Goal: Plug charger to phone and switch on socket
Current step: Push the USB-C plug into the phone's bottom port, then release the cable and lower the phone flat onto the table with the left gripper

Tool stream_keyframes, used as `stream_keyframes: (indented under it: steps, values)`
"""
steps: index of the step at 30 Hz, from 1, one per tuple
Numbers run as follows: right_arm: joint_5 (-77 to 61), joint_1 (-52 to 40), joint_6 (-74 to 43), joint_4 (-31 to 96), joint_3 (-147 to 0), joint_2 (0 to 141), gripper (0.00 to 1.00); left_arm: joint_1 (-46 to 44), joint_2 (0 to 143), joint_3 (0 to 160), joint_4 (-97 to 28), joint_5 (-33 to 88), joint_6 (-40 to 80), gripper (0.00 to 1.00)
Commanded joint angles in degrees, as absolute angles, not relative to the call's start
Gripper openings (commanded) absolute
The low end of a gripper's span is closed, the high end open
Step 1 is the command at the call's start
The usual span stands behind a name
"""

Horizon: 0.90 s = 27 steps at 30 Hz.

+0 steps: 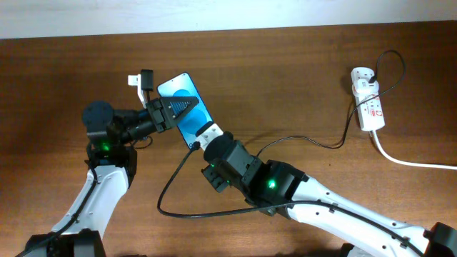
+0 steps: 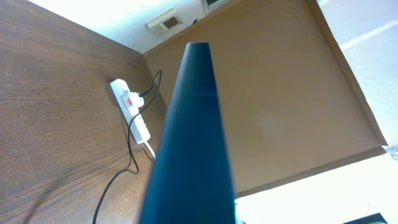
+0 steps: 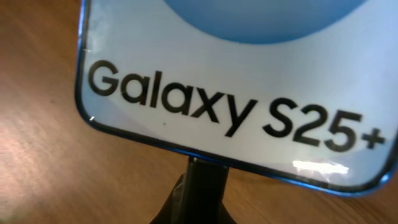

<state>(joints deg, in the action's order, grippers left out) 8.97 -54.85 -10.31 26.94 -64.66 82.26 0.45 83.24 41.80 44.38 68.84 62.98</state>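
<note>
The left claw (image 1: 180,107) is closed flat on the phone (image 1: 194,123), 1 dark finger lying across the blue screen, holding it tilted above the table (image 1: 285,64) in the left half. In the left wrist view the phone (image 2: 193,143) shows only its thin dark edge.

The right claw (image 1: 207,133) sits at the phone's lower short edge. It is shut at the plug (image 3: 206,180) of the charger (image 1: 307,140), though its finger edges blur into the plug, so whether they grip it is unclear. The plug stands square against the bottom rim of the phone (image 3: 236,74), under the printed "Galaxy S25+"; whether it is seated inside is not visible.

The black cable runs right across the middle of the table to the socket (image 1: 367,98), well apart near the far right corner. Bare wood lies between the phone and the socket (image 2: 132,109).
</note>
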Motion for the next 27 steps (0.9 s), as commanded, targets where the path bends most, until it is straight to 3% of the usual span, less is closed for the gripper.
stream_keyframes:
  steps: [1,5,6,8,11,13,14,17,20,24,27]
  values:
    - [7.29,-54.63,-8.51,21.19,-72.27,80.60,0.04,-3.01,82.76,40.27,43.68,77.58,59.07,0.00]
    - [7.35,-54.59,-12.51,21.15,-73.41,80.53,0.04,-3.01,82.76,40.27,43.33,75.16,59.11,0.00]
    - [7.33,-54.59,-12.49,21.30,-73.41,80.49,0.09,-3.01,82.76,40.27,42.50,74.37,59.05,0.00]
    - [7.57,-54.59,-12.49,23.18,-73.43,80.42,0.36,-3.01,82.76,40.27,41.36,73.08,59.00,0.00]
    - [7.77,-54.59,-12.49,29.21,-73.43,79.24,0.62,-3.01,82.76,40.27,41.23,68.47,58.65,0.00]
    - [7.75,-54.04,-12.51,33.98,-73.43,77.47,0.70,-3.01,82.76,40.27,40.23,64.38,58.67,0.00]
    - [7.75,-53.60,-12.53,36.18,-73.43,76.51,0.82,-3.14,82.76,40.27,38.98,62.19,58.94,0.00]
    - [7.84,-50.83,-12.75,43.79,-73.43,71.20,0.99,-6.00,82.76,40.29,33.12,55.37,59.42,0.00]
    - [8.62,-46.68,-12.78,48.95,-73.43,64.77,0.99,-11.38,82.78,41.39,30.02,51.68,55.88,0.00]
    - [11.40,-36.29,-12.73,55.88,-73.43,51.22,0.99,-18.96,84.53,52.29,2.52,36.29,38.02,0.00]
    - [12.47,-31.33,-12.75,58.28,-73.41,43.81,0.99,-19.33,92.27,62.85,-8.19,40.93,27.24,0.00]
